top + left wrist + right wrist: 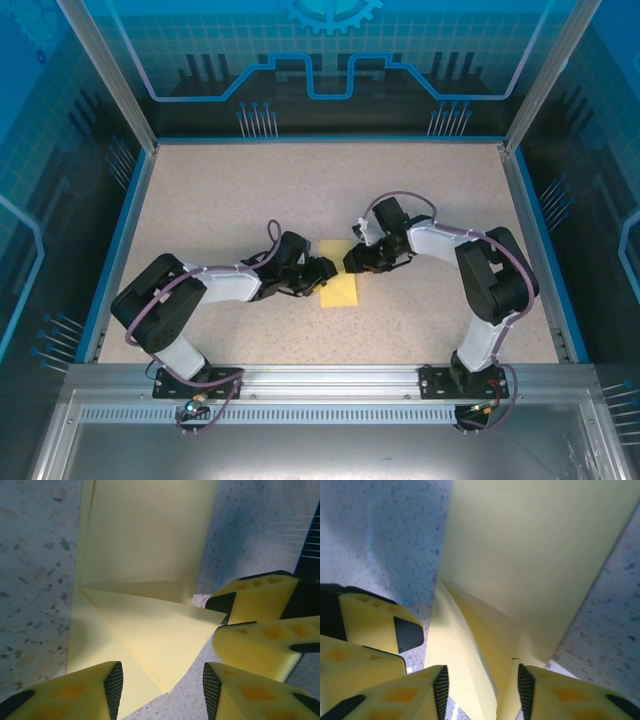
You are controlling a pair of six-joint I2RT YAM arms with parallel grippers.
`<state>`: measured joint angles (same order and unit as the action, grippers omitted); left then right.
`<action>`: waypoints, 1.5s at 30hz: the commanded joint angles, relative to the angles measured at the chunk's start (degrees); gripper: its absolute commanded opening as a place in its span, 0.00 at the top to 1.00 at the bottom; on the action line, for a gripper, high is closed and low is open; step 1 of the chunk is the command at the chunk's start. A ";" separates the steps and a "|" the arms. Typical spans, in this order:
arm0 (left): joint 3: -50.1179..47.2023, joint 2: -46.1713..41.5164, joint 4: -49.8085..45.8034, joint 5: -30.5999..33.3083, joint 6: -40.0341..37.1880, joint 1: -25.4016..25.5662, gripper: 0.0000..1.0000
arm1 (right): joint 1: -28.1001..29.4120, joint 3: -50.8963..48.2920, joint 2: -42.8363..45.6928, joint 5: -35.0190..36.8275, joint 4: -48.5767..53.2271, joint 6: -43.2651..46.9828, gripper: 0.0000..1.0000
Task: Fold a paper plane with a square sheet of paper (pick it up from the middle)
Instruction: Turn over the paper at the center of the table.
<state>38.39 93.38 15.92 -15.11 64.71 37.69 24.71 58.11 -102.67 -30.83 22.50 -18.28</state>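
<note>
Your two arms are folded inward from their bases, elbows pushed out to either side and forearms angled toward the middle of the table (300, 190), so the wrists nearly meet over the square sheet of paper (340, 291). The left gripper (321, 269) comes in low from the left, the right gripper (353, 262) from the right and slightly farther back; both are tipped down close to the surface, with only a small gap between them. The sheet lies near the table's centre, already folded into a narrower strip. In your left wrist view it rests flat on the speckled top, with a triangular flap (150, 630) turned over it and pointing toward the camera. Your left fingers (80, 695) are spread apart, released, with the flap's tip lying between them and nothing pinched; the right gripper's fingers (255, 597) sit just beside the paper's edge. In your right wrist view the right fingers (560, 695) also stand apart, straddling a raised crease of the paper (470, 680). You cannot tell from here whether the pads touch it, but they are not clamped. The left gripper's fingers (370, 620) show astride the flap's tip.
</note>
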 commanded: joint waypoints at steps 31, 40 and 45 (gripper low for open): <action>2.97 8.30 8.32 -2.55 2.27 0.32 0.61 | -2.74 -0.05 0.67 3.58 0.80 -1.32 0.90; 3.93 8.60 7.43 -1.66 1.69 0.10 0.78 | -3.15 -1.01 3.59 3.82 0.20 -2.11 0.77; 4.32 5.82 3.22 0.55 -0.91 -0.16 0.94 | -4.59 -2.53 9.93 7.58 0.14 -4.80 0.50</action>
<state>40.93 101.41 22.20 -16.16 66.28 37.67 22.04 56.16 -96.90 -25.87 22.72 -21.17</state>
